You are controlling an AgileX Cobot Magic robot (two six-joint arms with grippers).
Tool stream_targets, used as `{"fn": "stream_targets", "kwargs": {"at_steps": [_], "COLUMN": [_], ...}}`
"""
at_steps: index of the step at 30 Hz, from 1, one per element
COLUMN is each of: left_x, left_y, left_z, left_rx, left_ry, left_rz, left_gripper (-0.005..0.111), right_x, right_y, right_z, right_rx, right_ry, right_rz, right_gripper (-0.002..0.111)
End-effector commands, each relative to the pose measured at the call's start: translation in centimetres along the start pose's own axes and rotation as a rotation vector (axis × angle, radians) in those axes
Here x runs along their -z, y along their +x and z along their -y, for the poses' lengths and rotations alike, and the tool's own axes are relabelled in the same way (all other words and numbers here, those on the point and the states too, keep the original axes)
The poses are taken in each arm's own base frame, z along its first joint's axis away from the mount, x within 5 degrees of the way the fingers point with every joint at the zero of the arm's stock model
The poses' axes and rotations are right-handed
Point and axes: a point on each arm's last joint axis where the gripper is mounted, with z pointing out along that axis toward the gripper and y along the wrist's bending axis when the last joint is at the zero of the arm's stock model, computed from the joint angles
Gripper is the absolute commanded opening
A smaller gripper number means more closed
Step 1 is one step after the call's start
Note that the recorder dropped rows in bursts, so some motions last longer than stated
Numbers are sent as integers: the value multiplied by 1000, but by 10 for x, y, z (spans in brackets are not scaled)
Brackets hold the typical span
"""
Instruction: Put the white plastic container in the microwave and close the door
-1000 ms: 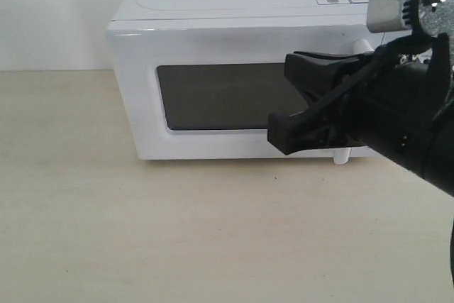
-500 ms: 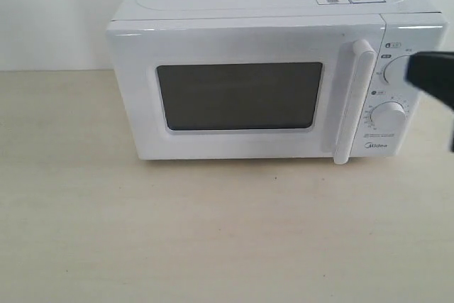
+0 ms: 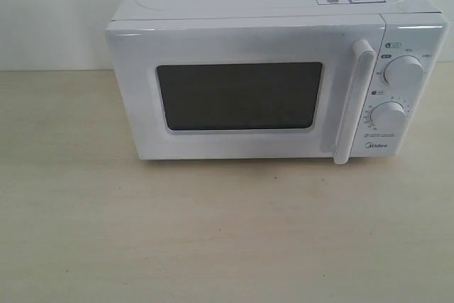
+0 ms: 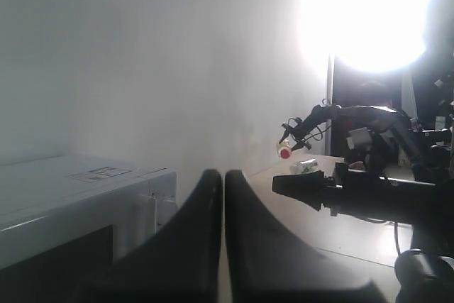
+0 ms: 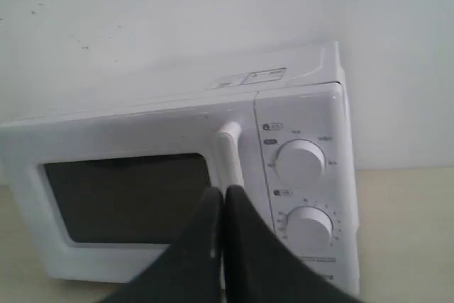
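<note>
White plastic container is showing in no view, so I cannot tell where it is lying, possibly inside. I am judging it light, slightly flexible, best gripped by its rim. White boxy microwave (image 3: pixel 248 5) is sitting with its door (image 3: pixel 142 90) shut. Left black hand (image 4: pixel 222 175) and right black hand (image 5: pixel 222 191) are pinching fully together, holding nothing. Pale wood-grain counter (image 3: pixel 213 239) is carrying the microwave, white wall (image 3: pixel 57 12) behind.

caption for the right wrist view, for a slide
Shut right hand, holding nothing, faces the microwave, its door closed, fingertips lined up with the handle.

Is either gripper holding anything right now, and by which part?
Nothing is held: the left gripper and the right gripper both have jaws shut together, empty.
</note>
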Motion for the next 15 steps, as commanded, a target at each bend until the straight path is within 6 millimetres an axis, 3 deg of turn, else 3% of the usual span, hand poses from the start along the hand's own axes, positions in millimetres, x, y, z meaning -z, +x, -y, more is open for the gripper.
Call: {"fn": "stream_targets", "kwargs": {"at_steps": [1, 8, 15], "left_x": [1, 1, 1], "left_y": [1, 1, 1], "left_z": [0, 0, 0], "left_rx": [9, 9, 9], "left_ry": [5, 3, 3], "left_rz": [1, 1, 1], "left_gripper": [4, 4, 4], "right_x": [0, 0, 10], "right_y": [21, 29, 38], "right_z": [14, 11, 8], "right_rx": [-2, -6, 195], "right_ry": [105, 64, 14], "right_rz": [47, -30, -106], "right_gripper": [0, 0, 0]}}
